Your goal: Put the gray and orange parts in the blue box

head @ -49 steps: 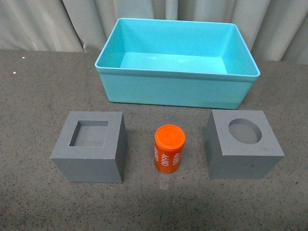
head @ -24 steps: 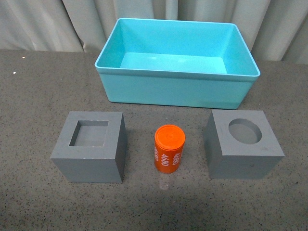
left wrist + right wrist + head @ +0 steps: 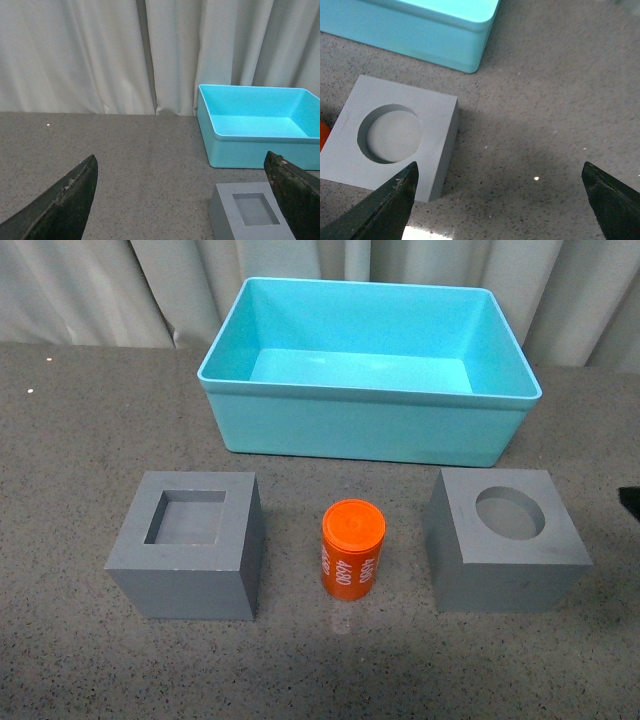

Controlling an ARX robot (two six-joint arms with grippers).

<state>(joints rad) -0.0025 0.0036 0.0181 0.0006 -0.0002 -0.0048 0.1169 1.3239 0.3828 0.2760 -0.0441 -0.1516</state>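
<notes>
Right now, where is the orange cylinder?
In the front view, the orange cylinder stands upright between the left-hand square-recess cube and the right-hand round-recess cube, touching neither, in front of the blue box.

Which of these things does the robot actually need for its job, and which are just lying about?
For the job: gray cube with square recess, gray cube with round recess, orange cylinder, blue box.
Just there: table, curtain.
</notes>
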